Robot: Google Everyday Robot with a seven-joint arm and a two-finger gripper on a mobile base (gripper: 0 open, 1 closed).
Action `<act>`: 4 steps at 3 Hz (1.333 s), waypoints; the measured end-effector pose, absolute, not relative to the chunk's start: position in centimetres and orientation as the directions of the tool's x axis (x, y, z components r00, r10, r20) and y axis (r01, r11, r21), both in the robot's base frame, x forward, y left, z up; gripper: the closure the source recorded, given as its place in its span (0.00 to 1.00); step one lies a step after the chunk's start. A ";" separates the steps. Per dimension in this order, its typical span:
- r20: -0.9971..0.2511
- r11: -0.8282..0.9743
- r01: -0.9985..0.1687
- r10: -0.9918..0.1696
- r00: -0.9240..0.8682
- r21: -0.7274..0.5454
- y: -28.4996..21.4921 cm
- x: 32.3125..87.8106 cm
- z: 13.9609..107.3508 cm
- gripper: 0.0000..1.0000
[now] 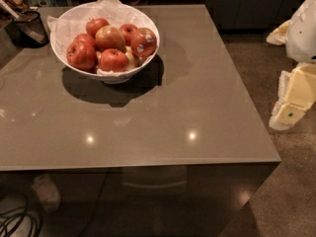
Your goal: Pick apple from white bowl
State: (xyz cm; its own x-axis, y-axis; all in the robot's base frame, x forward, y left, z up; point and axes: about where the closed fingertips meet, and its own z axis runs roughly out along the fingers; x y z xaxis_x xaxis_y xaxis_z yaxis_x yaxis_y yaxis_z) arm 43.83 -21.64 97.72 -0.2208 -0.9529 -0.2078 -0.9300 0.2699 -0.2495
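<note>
camera view: gripper [292, 100] hangs right of the table [197, 107], state cannot be told; approach the stickered apple [143, 42] at the white bowl [118, 76] right rim from above, clearing the neighbouring apples [111, 37].

You have the white bowl [112, 76] at the far left of the grey table [197, 107], lined with crinkled paper and heaped with apples. The stickered apple [143, 42] sits at the pile's right edge, against the rim. A dark mesh cup [29, 28] stands just left of the bowl. Your gripper [292, 105] hangs beyond the table's right side, well apart from the bowl.
</note>
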 end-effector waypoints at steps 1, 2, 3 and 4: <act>-0.208 0.270 -0.930 -0.953 -0.221 -0.249 -21.6 43.8 97.7 0.00; -0.211 0.263 -0.930 -0.954 -0.211 -0.259 -21.2 44.4 98.2 0.00; -0.210 0.236 -0.932 -0.961 -0.182 -0.276 -19.3 48.1 100.2 0.00; -0.220 0.189 -0.931 -0.968 -0.123 -0.311 -16.2 51.9 102.3 0.00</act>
State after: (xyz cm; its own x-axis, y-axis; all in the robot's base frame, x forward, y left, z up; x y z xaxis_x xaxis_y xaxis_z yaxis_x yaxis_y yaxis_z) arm 51.90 -16.17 102.28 -0.1234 -0.9678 -0.2196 -0.9314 0.1893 -0.3108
